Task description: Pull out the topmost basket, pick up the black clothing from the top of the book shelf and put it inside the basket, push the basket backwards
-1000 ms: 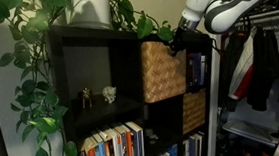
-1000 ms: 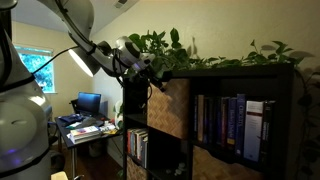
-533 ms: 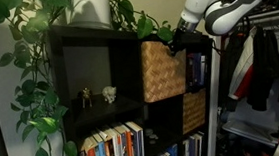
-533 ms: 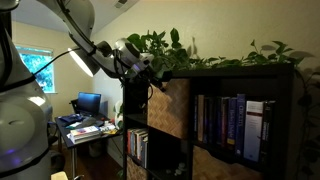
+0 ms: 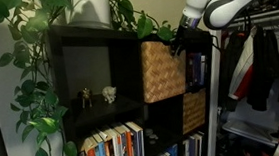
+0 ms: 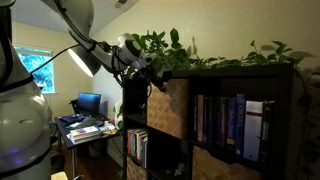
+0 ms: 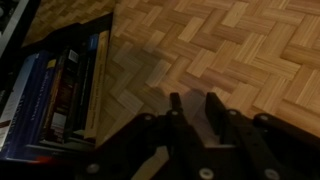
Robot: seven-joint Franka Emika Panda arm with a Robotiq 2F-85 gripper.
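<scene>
Finds the hand (image 5: 175, 45) at the upper front corner of the topmost basket (image 5: 163, 71), on the corner nearest the upright books (image 5: 197, 69); shows the same hand (image 6: 152, 78) in an exterior view pressed close to the top front edge of that basket (image 6: 168, 108), just under the trailing leaves (image 6: 170, 48). Looks, in the wrist view, along two dark fingers (image 7: 176, 110) onto herringbone weave (image 7: 235, 50), parted and with weave visible through the gap; released, then, clasping nothing. Puts the basket directly ahead of and below the fingertips, seated in its cubby of the book shelf (image 5: 86, 30) with its front already standing slightly proud of the frame. Calls for hooking the rim and drawing straight out along the cubby's depth, away from the shelf; no sideways slack, given the divider and books hard beside it. Leaves open air in front, but hanging clothes (image 5: 261, 63) near the arm's side. Cannot pick out the black clothing on the shelf top; possibly lost among the foliage.
</scene>
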